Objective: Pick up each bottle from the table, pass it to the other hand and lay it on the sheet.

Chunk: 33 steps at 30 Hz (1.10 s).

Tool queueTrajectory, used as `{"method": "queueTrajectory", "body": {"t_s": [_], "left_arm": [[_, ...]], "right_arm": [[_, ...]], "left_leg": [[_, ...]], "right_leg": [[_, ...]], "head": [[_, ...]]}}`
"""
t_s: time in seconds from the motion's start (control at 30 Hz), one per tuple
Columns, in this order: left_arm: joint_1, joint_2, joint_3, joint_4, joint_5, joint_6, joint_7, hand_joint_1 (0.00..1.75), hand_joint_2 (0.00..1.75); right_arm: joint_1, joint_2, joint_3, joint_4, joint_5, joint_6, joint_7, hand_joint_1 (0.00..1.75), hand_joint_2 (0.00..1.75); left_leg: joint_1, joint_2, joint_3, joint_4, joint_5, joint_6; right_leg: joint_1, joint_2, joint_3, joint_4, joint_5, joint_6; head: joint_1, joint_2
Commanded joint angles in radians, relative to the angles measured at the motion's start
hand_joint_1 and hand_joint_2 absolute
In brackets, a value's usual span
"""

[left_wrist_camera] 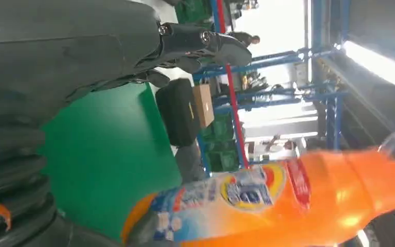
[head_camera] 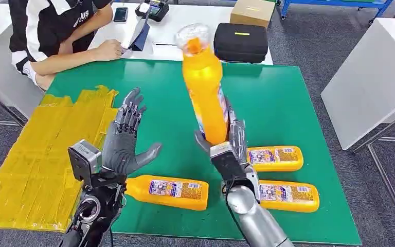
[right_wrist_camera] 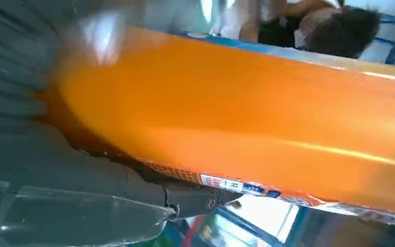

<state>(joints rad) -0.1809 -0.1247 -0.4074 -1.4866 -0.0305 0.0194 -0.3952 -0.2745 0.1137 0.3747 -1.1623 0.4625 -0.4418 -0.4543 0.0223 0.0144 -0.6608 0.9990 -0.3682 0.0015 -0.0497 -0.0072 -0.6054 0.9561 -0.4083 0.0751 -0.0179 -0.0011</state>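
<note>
Here the right hand [head_camera: 226,146] grips the upright bottle [head_camera: 204,87], left hand [head_camera: 126,136] spread.

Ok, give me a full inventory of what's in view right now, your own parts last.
Held bottle: 1, orange, upright in the right hand above the mat.
Lying bottles: 3, orange, on the mat's near side.
Mat: 1, green, covering the table.
Sheet: 1, yellow, left of the mat.
Case: 1, black, beyond the mat.
Box: 1, cardboard, behind the case.
Phone: 1, dark, on the white table.
Person: 1, seated far left.
Left hand: open, raised, holding nothing.
Right hand: gripping the held bottle.
</note>
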Motion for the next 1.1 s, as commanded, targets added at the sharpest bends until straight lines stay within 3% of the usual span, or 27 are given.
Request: {"method": "queueTrajectory", "body": {"t_s": [0.03,0.23,0.7,0.9,1.0,1.1], "left_arm": [[-0.054,0.030,-0.011,0.112,0.022,-0.013,0.002,0.00,1.75],[-0.073,0.025,-0.014,0.133,0.038,-0.029,0.005,0.00,1.75],[-0.074,0.020,0.001,0.132,0.055,-0.047,0.018,0.00,1.75],[-0.077,0.018,0.003,0.135,0.059,-0.053,0.020,0.00,1.75],[-0.079,0.016,0.013,0.138,0.077,-0.056,0.027,0.00,1.75],[-0.075,0.013,0.030,0.137,0.095,-0.052,0.028,0.00,1.75]], "right_arm": [[-0.096,0.009,0.190,0.225,0.254,-0.129,0.085,1.75,1.75],[-0.112,0.015,0.229,0.284,0.368,-0.171,0.139,1.75,1.75],[-0.109,0.022,0.312,0.295,0.494,-0.184,0.154,1.75,1.75],[-0.091,0.024,0.324,0.265,0.442,-0.137,0.121,1.75,1.75],[-0.070,0.013,0.321,0.200,0.307,-0.061,0.029,1.75,1.75],[-0.064,-0.001,0.329,0.153,0.253,-0.019,0.011,1.75,1.75]], "left_leg": [[0.001,0.001,0.006,-0.001,-0.002,0.000],[0.000,0.000,0.006,0.000,-0.002,0.001],[0.000,0.000,0.003,0.000,-0.001,0.000],[0.001,-0.001,0.003,0.000,-0.001,0.000],[0.000,-0.001,0.002,-0.001,-0.001,0.000],[0.000,-0.002,0.002,0.000,-0.001,0.000]], "right_leg": [[0.001,0.002,0.006,-0.001,-0.001,-0.005],[0.001,0.001,0.005,0.000,-0.002,-0.005],[0.001,0.000,0.003,-0.001,-0.001,-0.004],[0.001,-0.001,0.003,0.000,-0.001,-0.004],[0.001,0.000,0.002,-0.001,-0.001,-0.003],[0.001,-0.001,0.002,0.000,-0.001,-0.004]], "head": [[0.000,0.000],[0.000,0.000],[0.000,0.000],[0.000,0.000],[0.000,0.000],[0.000,0.000]]}}
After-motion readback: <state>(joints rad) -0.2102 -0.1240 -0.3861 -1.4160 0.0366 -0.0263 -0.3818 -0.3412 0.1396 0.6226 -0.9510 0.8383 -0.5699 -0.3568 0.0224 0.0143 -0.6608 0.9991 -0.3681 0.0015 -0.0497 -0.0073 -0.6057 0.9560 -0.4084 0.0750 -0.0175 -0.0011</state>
